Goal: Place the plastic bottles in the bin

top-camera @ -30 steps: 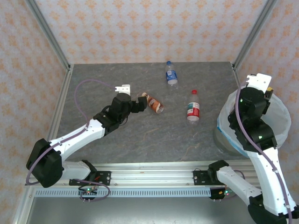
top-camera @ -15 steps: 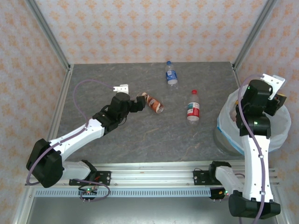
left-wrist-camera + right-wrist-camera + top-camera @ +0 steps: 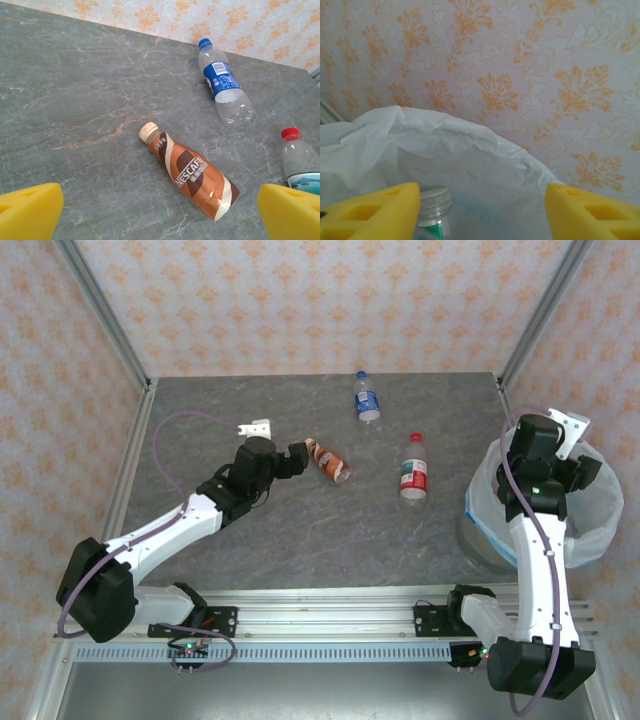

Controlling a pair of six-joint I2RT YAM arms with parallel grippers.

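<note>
Right gripper (image 3: 481,210), spread above bin (image 3: 470,142): let green-labelled bottle (image 3: 434,202) drop clear. Left gripper (image 3: 157,210), released: straddle brown bottle (image 3: 190,172) at 12 o'clock.

Grey marbled table (image 3: 330,540) between orange-patterned walls (image 3: 320,300)

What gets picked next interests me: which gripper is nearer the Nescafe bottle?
Left. The left gripper sits open beside the Nescafe bottle; the right gripper hangs over the bin.
</note>
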